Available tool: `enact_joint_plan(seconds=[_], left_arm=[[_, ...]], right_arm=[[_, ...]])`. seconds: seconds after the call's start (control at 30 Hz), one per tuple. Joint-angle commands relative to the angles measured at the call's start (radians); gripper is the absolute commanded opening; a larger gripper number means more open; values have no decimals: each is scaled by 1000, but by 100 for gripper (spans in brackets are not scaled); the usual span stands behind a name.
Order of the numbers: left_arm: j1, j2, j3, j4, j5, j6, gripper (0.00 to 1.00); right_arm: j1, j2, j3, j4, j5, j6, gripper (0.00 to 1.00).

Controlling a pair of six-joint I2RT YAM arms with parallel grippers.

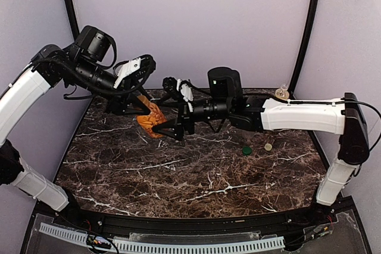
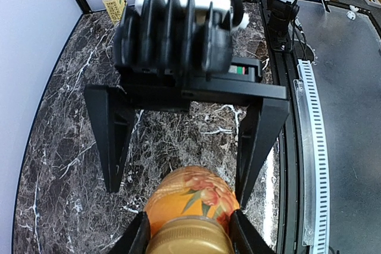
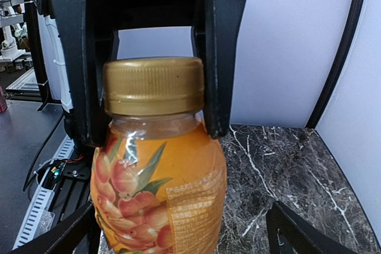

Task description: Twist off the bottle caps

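left gripper (image 2: 189, 239) clenched on orange juice bottle (image 3: 161, 188) near its neck; gold-orange cap (image 3: 153, 85) on | right gripper (image 2: 181, 190) released, fingers straddling the bottle's body without touching | green cap (image 1: 246, 150), cream cap (image 1: 268, 146) loose on marble table (image 1: 178, 176); tea bottle (image 1: 282, 92) upright at back right | juice fills bottle to shoulder

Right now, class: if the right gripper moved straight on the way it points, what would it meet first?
The orange juice bottle: its body sits between the right gripper's open fingers, while the left gripper holds its capped end. Depth is unclear.
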Motion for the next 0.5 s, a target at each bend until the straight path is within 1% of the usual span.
enact_joint_plan(seconds=[0.0, 0.07, 0.13, 0.3, 0.4, 0.43, 0.47], left_arm=[[-8, -21, -2, -13, 21, 9, 12], [-8, -22, -4, -9, 20, 8, 12], [-8, -22, -3, -4, 22, 4, 11], [-8, -24, -3, 16, 23, -3, 10], [-8, -40, -12, 43, 22, -9, 10], [-8, -44, -20, 52, 25, -17, 11], [-8, -54, -25, 76, 25, -21, 19]], right_arm=[[9, 31, 40, 18, -48, 19, 92], [9, 37, 45, 16, -69, 18, 89], [10, 42, 51, 9, -79, 19, 81], [9, 48, 52, -9, -86, 22, 59], [9, 41, 51, -12, -94, 26, 49], [9, 39, 49, -9, -94, 29, 44], [9, 34, 47, -4, -92, 31, 41]])
